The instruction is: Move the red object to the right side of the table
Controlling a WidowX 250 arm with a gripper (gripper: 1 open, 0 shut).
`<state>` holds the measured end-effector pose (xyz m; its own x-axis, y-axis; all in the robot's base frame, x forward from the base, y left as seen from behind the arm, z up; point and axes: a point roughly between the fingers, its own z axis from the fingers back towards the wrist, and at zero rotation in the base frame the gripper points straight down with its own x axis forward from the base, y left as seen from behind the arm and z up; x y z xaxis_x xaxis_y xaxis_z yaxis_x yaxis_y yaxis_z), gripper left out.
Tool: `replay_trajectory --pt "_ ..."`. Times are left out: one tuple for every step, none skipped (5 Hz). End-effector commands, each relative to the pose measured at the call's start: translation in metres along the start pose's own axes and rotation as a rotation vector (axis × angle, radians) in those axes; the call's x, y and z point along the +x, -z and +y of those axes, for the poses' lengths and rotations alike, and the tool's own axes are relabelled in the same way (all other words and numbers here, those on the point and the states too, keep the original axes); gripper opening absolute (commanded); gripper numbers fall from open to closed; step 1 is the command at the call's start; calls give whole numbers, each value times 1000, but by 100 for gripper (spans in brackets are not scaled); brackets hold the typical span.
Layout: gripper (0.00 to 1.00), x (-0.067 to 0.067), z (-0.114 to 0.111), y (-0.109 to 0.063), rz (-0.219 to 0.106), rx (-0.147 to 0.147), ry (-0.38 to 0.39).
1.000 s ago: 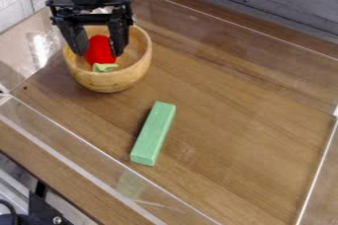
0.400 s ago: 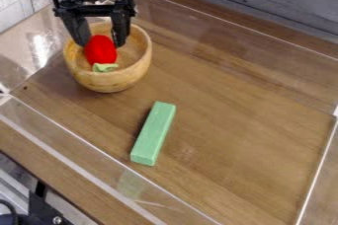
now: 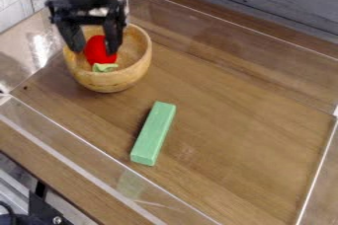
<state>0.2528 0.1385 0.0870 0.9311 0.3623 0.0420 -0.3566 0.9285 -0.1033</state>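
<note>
Gripper (image 3: 90,44) points straight down over the bowl (image 3: 122,73) at far left of the table (image 3: 251,91), jaws wide open, one finger each side of the red object (image 3: 99,49). Can't tell if they touch it. Red object sits inside the bowl, green end low. Green block (image 3: 154,132) lies near centre, well apart from the bowl.

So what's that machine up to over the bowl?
A robot arm's gripper points down into the wooden bowl at the far left of the table, jaws open on either side of a small red object lying inside. Nothing is gripped yet. A long green block lies flat on the tabletop nearer the middle, untouched.
</note>
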Motion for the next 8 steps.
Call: replay_trajectory --pt "100 5 2 -4 -41 10 18" --pt "100 5 1 -2 -35 4 26" --pt "100 0 0 -3 -32 -1 23" --pt "0 1 -2 -13 -44 12 38" --pt "0 1 -12 -36 -80 33 59" --pt "0 3 -43 -65 -127 26 103" --pt "0 5 -87 -66 -141 2 154" --pt "0 1 -127 -53 -137 -31 188"
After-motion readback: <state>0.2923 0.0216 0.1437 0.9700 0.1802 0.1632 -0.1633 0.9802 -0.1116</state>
